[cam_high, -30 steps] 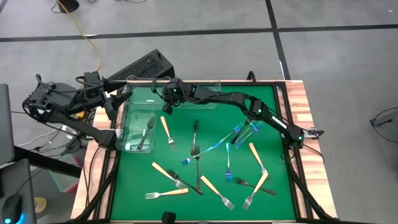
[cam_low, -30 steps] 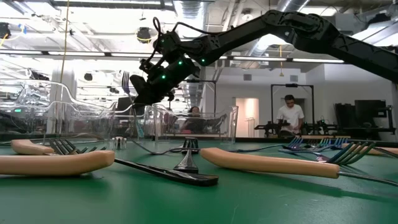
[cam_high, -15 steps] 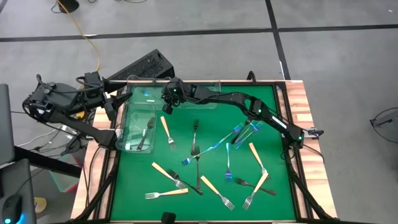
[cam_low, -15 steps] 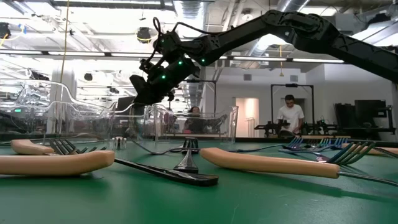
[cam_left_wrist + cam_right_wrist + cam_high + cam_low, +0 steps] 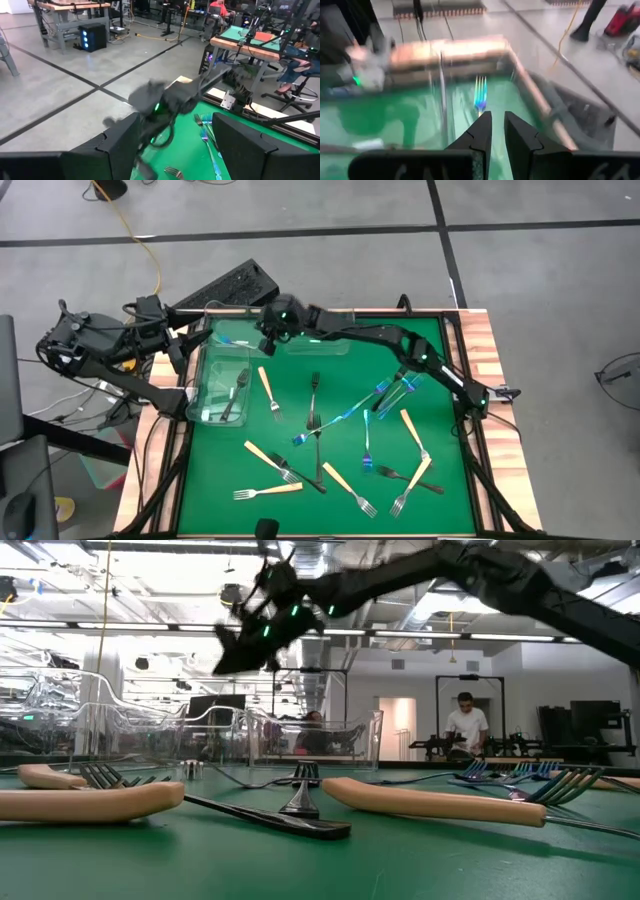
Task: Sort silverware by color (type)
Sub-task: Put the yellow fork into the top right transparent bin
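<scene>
Above the clear bins: the dark right gripper [image 5: 498, 120] hangs over the clear plastic bin [image 5: 215, 320] just behind the long clear bin [image 5: 200, 395] that holds a dark fork.
Right fingers: slightly parted, with nothing between them.
Task's thing: a shiny blue-iridescent fork [image 5: 480, 95] lies on that rear bin's floor, beyond the fingertips and apart from them.
Step in hand: likely the end of a drop-off. Rise straight up until the fingers clear the bin walls, then swing away from the long bin toward the loose forks.
Care: thin clear walls are easily nudged, so avoid moving sideways while low.
Long bin: one dark grey-black fork [image 5: 237, 392].
Third clear bin [image 5: 325, 345]: beside the rear bin; I see nothing in it.
Unsorted: tan-handled [image 5: 268, 390], blue [image 5: 340, 418] and dark [image 5: 318, 450] forks lie scattered on the green worktop [image 5: 440, 340], one tan-handled fork right next to the long bin.
Left gripper [image 5: 175, 127]: waits beside the long bin's outer side, fingers spread wide and empty.
</scene>
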